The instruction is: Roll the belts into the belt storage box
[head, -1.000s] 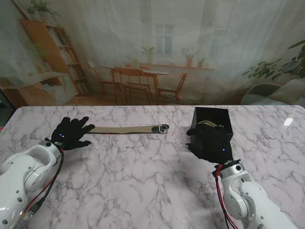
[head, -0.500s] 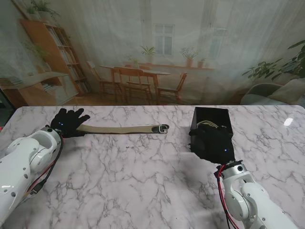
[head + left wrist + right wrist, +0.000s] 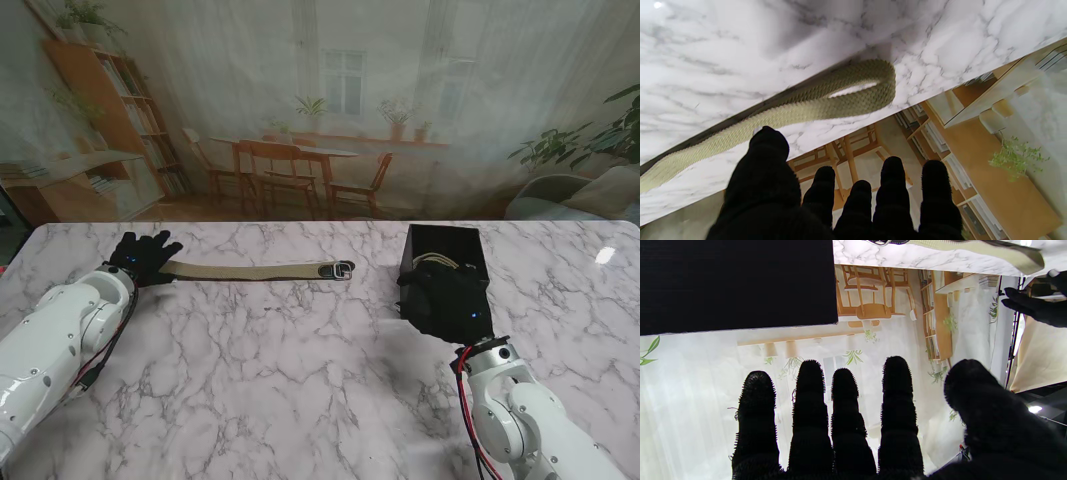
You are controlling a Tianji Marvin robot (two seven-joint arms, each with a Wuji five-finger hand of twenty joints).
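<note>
Lying flat, one belt [image 3: 250, 270], one box [image 3: 445, 262]; both hands' fingers [image 3: 892, 186] released, grasping nothing.

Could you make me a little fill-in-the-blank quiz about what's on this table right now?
1. The belt lies stretched out on the ____ table top.
2. The belt's free end by the left hand is folded back into a small ____.
3. The right hand hovers above the near side of the ____ storage box.
4. The belt's buckle points toward the ____.

Missing words: marble; loop; black; box
</note>
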